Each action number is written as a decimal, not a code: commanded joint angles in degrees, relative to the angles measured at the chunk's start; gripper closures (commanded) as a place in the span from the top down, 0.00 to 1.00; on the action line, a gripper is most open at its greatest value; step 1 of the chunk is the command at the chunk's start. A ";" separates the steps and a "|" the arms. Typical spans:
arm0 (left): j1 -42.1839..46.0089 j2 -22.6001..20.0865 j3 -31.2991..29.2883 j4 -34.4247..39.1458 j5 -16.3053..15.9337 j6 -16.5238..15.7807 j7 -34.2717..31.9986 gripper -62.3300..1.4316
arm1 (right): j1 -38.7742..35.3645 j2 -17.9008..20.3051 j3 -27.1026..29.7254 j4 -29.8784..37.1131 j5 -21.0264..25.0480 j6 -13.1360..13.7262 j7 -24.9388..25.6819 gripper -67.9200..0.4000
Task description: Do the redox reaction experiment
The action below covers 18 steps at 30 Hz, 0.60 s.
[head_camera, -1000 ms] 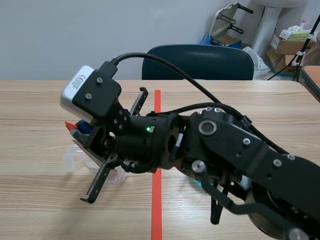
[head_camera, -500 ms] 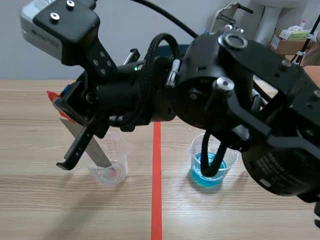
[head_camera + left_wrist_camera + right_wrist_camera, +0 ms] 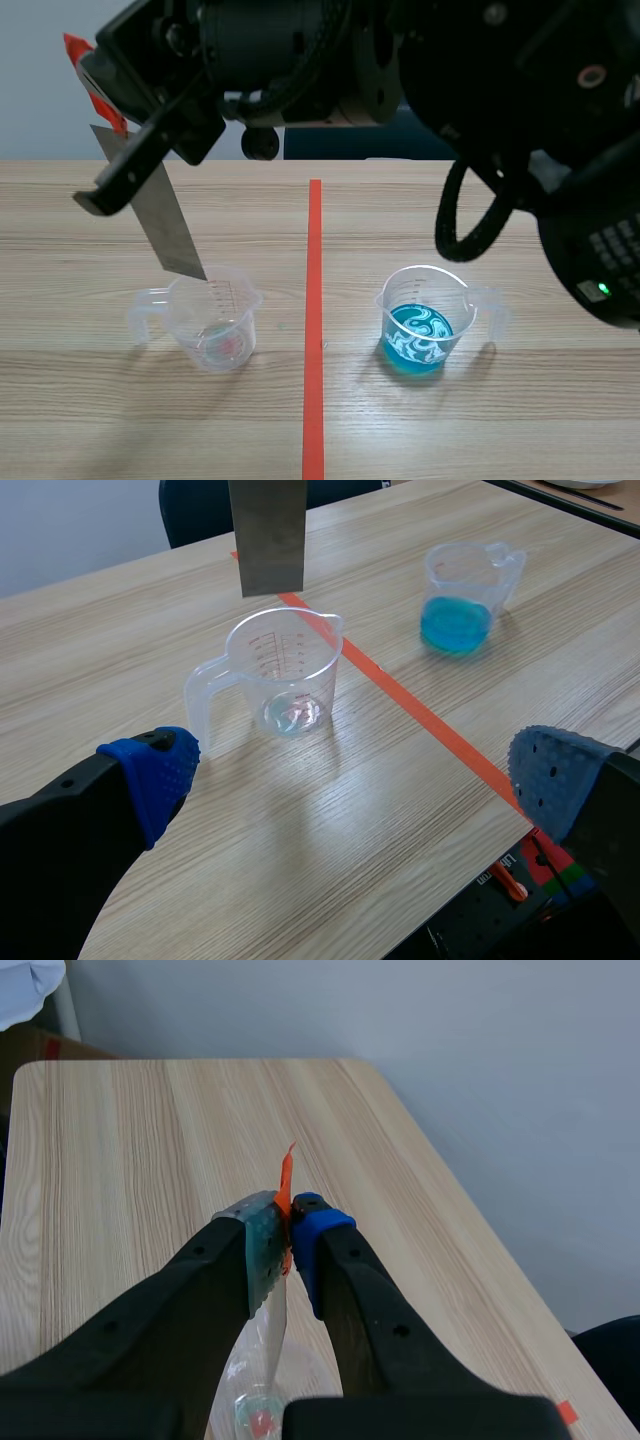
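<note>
Right pincer (image 3: 112, 112): pressed together on the top of a grey metal strip (image 3: 165, 220), at a red tag (image 3: 97, 90) fixed to that end. The arm comes in from the right and is raised across the top of the scene, with the pincer high at the far left. The strip hangs tilted, its lower end just above the rim of the clear measuring cup (image 3: 215, 320).

Left pincer (image 3: 355, 775): spread wide, blue pads (image 3: 155, 775) well apart, nothing between them, held near the counter's edge and facing the clear cup.

The clear cup stands left of the red tape line (image 3: 313, 400), handle to the left, with a faint reddish trace at the bottom. The blue-liquid cup (image 3: 425, 320) stands right of the line, handle to the right, well apart from the clear cup.

Surface: light wood-grain counter (image 3: 500, 420). Room: plain grey wall (image 3: 40, 100) and a dark blue chair (image 3: 190, 505) at the far side.

Views: only the left wrist view shows the gap between the strip and the cup. Only the right wrist view shows both pads closed on the tag, with the clear cup below.
</note>
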 commanded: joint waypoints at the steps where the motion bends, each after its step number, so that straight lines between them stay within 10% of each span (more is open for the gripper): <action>1: 0.00 0.26 -0.09 0.68 -0.37 -0.11 -0.66 1.00 | 1.95 -0.20 0.76 0.22 0.39 -0.66 0.59 0.02; 18: 0.00 0.26 -0.09 0.68 -0.37 -0.11 -0.66 1.00 | 2.32 -0.20 0.76 0.22 3.61 -0.63 -1.75 0.02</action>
